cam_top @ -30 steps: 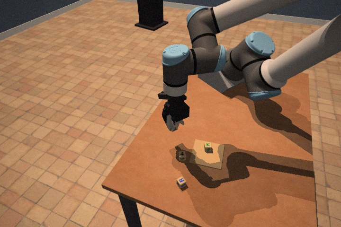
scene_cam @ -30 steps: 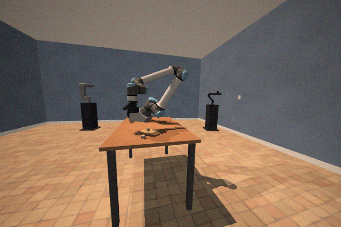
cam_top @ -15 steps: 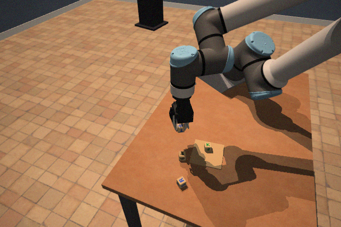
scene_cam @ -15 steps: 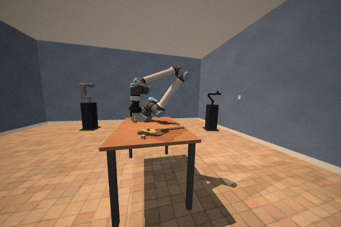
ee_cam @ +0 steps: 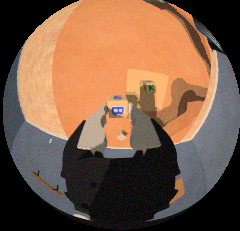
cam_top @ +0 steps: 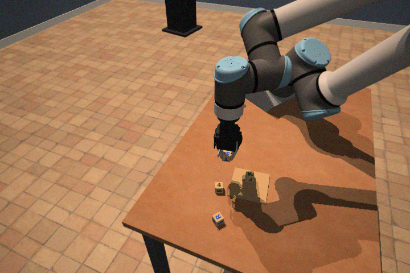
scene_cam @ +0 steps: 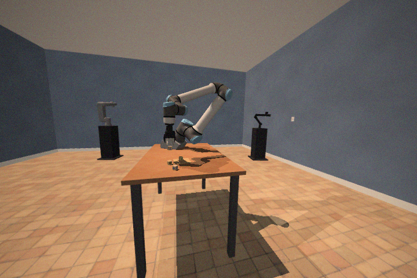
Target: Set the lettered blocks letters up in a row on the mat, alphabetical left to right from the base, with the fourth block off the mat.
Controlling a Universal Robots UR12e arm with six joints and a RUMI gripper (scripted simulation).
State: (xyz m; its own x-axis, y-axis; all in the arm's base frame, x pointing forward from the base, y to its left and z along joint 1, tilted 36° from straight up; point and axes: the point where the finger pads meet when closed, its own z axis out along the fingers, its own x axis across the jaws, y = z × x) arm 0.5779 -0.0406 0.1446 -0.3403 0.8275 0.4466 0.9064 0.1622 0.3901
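Pincer (cam_top: 227,153) grips blue-lettered B block (cam_top: 226,155); K block (cam_top: 250,176) sits on mat (cam_top: 263,180).
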